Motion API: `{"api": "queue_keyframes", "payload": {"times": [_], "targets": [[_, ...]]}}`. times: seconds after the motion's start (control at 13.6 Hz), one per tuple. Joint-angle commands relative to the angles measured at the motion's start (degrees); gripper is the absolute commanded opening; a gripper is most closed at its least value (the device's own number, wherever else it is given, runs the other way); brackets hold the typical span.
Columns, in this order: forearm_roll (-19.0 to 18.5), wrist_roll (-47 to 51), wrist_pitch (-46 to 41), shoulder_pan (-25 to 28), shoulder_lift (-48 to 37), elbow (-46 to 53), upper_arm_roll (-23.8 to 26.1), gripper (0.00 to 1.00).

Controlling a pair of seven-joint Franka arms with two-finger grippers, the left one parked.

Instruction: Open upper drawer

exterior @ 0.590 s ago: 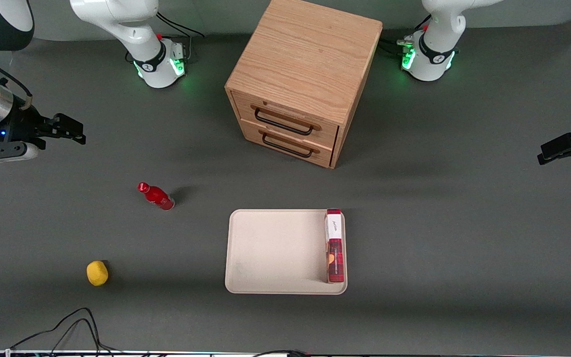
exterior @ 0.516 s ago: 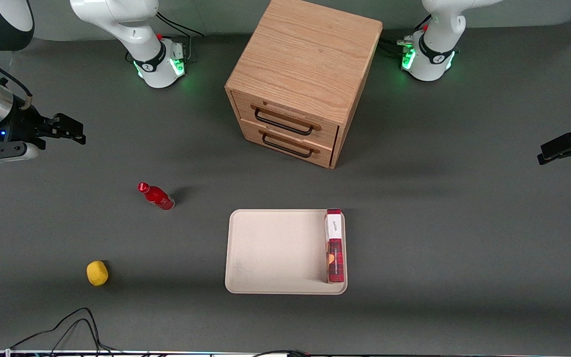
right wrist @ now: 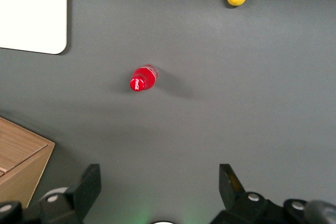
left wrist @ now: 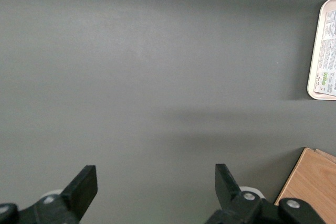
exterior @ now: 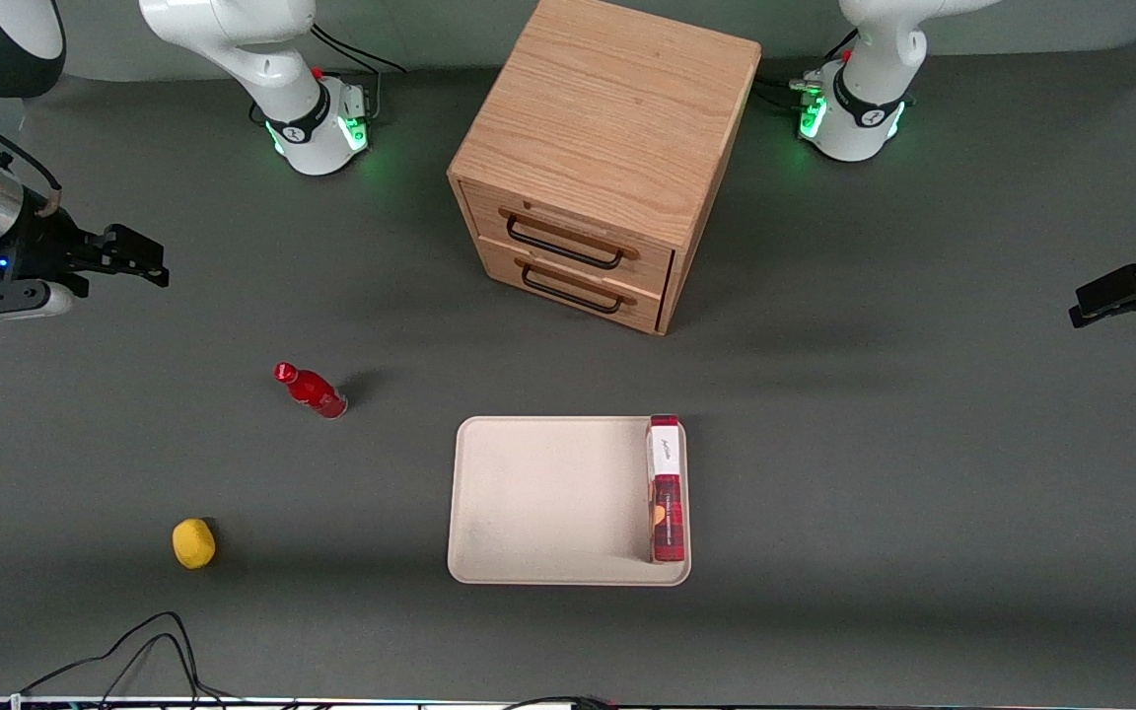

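Front view shows the tool (exterior: 139, 258) with fingers wide, holding nothing, at the working arm's end of the counter. The upper drawer (exterior: 568, 237) is shut, well apart sideways, its handle (exterior: 564, 246) lying crosswise to the approach.

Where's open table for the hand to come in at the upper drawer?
Free: the strip between the cabinet front and the tray, in front of the upper drawer. Also bare between the open hand and the cabinet. Busier near the red bottle and yellow ball, toward the working arm's end. A red box stands in the tray.
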Motion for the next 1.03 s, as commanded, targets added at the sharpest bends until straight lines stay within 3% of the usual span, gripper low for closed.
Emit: {"api": "queue_keyframes", "payload": {"times": [0.0, 0.15, 0.3, 0.96], "targets": [[1.21, -1.26, 0.11, 0.10, -0.05, 1.08, 0.76, 1.00], [1.30, -1.26, 0.29, 0.10, 0.21, 1.44, 3.39, 1.00], [5.40, -1.17, 0.38, 0.10, 0.13, 2.22, 4.71, 1.00], [5.87, -1.17, 0.82, 0.28, 3.18, 7.22, 30.44, 1.00]]}}
